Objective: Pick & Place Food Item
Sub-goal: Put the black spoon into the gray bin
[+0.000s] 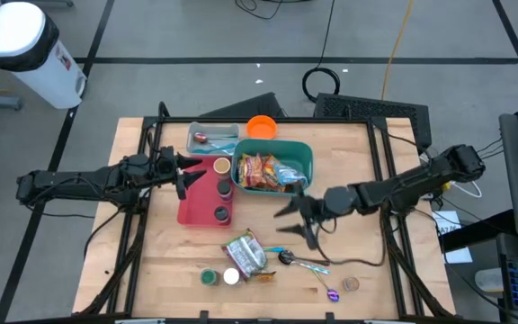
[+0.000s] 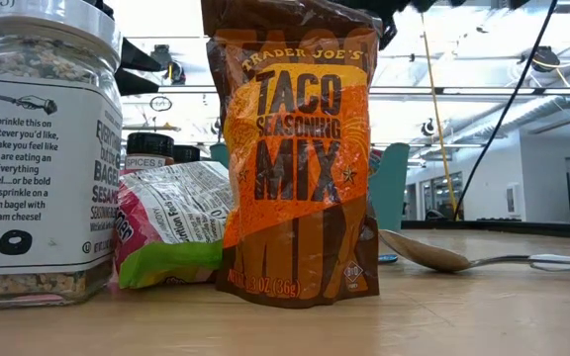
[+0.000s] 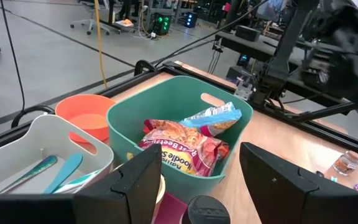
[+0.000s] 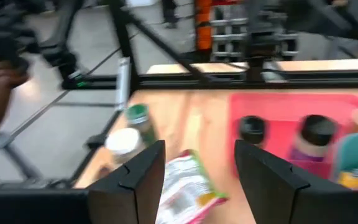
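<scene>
The right hand point(image 1: 297, 219) hangs empty, fingers apart, just off the teal bin point(image 1: 306, 158), heading for the next food item. The snack packet point(image 1: 244, 255) lies at its seven o'clock; it must descend there. The left hand point(image 1: 185, 175) waits apart by the red tray point(image 1: 196, 207).

Grey floor point(image 1: 196, 36) with dark lines — white bin point(image 1: 25, 49), black cables point(image 1: 326, 83), bright ceiling lights point(image 2: 483, 25).
</scene>
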